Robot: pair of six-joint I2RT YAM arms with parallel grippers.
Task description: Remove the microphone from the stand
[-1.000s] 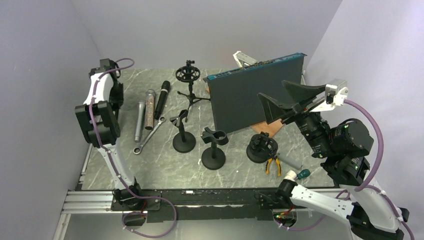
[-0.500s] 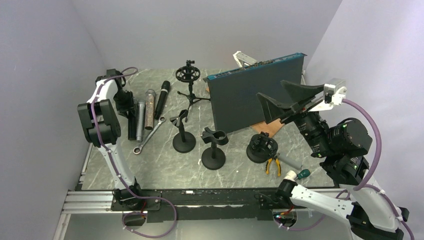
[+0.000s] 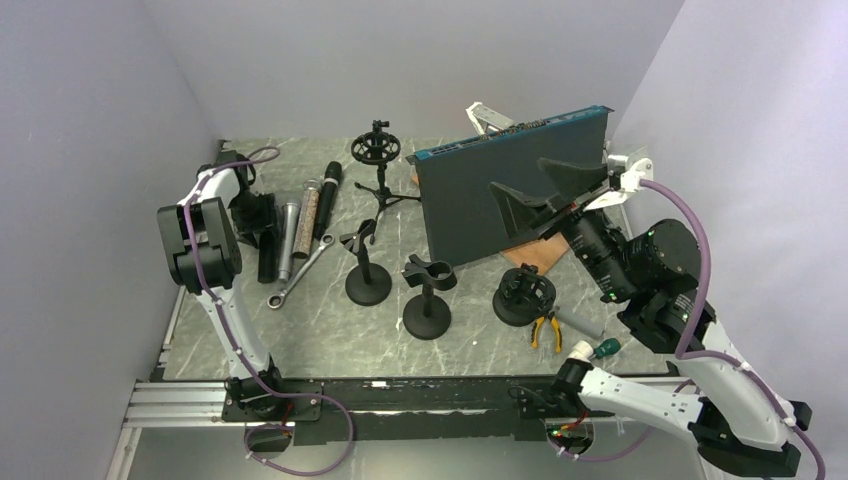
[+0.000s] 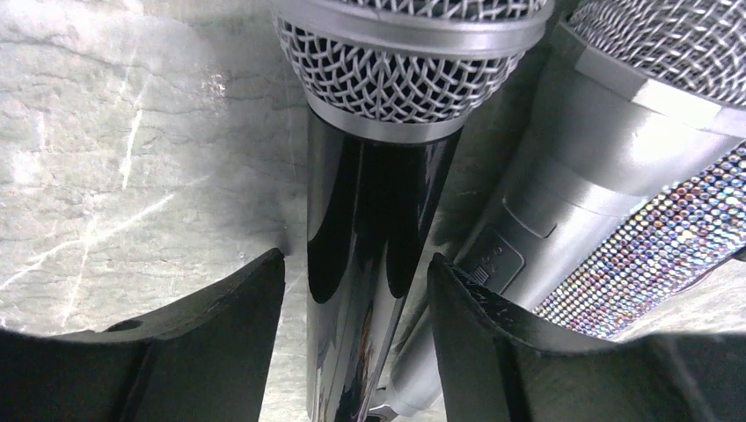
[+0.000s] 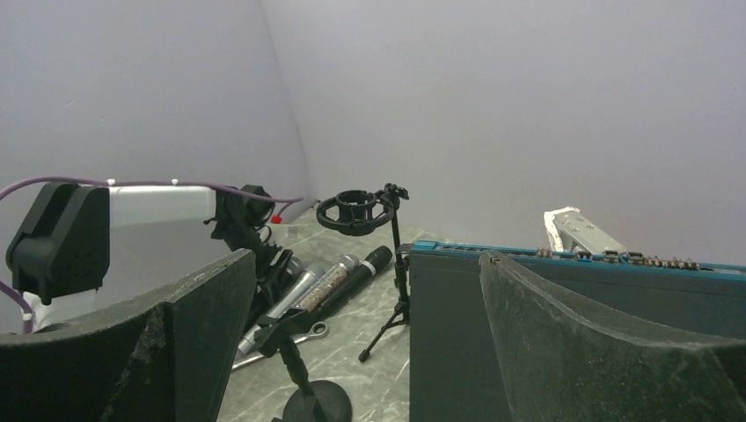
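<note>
A glossy black microphone (image 4: 378, 202) with a silver mesh head lies on the marble table between the fingers of my left gripper (image 4: 356, 259). The jaws stand open, with a gap on each side of its body. From above, this microphone (image 3: 268, 262) lies at the far left under the left gripper (image 3: 262, 232), beside a silver one (image 3: 290, 238). Two clip stands (image 3: 368, 272) (image 3: 428, 302) are empty. My right gripper (image 3: 518, 175) hangs open high on the right, holding nothing.
A glitter microphone (image 3: 309, 205) and a matte black one (image 3: 326, 185) lie next to the silver one. A wrench (image 3: 296, 275), a tripod shock mount (image 3: 377, 150), a low round mount (image 3: 525, 295), pliers (image 3: 545, 330) and an upright blue-edged panel (image 3: 480, 205) share the table.
My left gripper came down from the back left corner with the black microphone, laid it beside the silver one and opened. The right gripper shifted left.
</note>
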